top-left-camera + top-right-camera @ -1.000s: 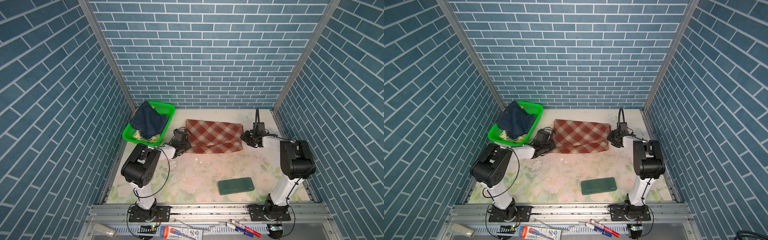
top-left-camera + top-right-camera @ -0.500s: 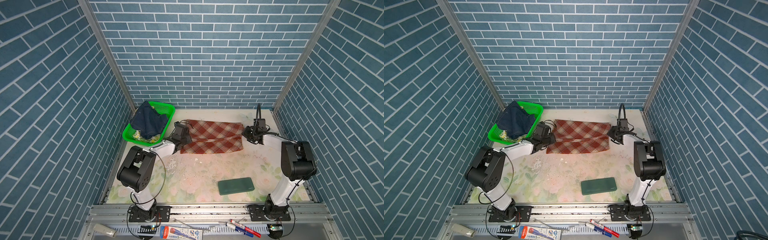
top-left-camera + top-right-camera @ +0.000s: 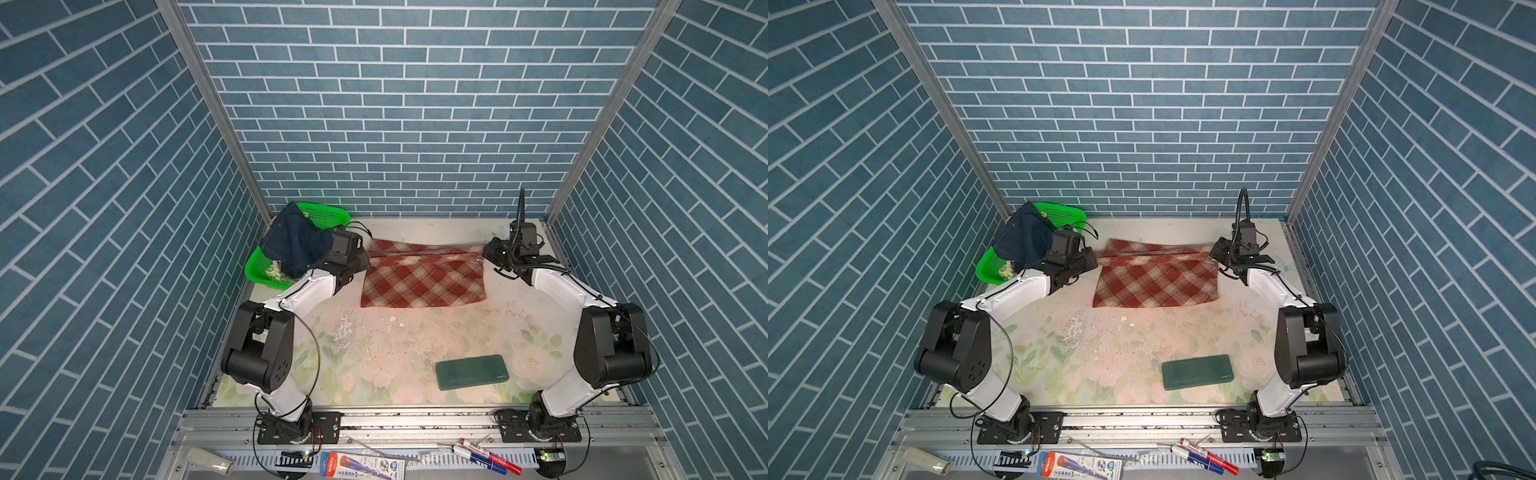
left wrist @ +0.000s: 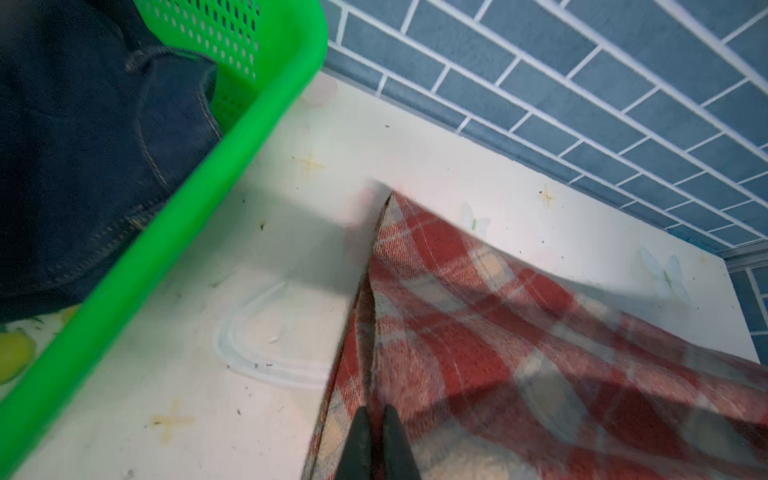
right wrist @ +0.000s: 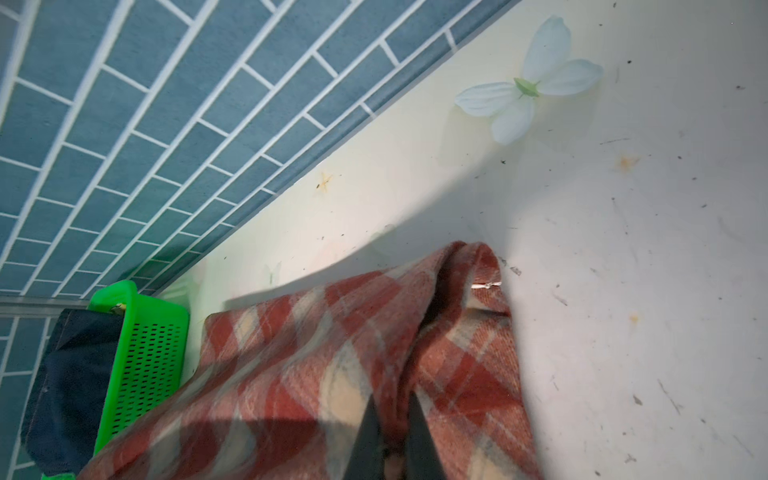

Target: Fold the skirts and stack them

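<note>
We are finding the left end effector (image 4: 376, 419) and right end effector (image 5: 392, 415) clenching both ends of the upper layer of the plaid skirt (image 3: 422, 284), lying on the table (image 3: 374, 345); denim skirt (image 3: 291, 245) is draping the basket (image 3: 322, 214)

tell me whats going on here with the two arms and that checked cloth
Two robot arms are working on the plaid skirt at the back of the table. The left gripper is shut on the left end of its upper layer and the right gripper on the right end, lifting that layer slightly while the near part lies flat. The denim skirt hangs over the green basket, with the lemon-print skirt beneath it. Neither is folded yet.
</note>
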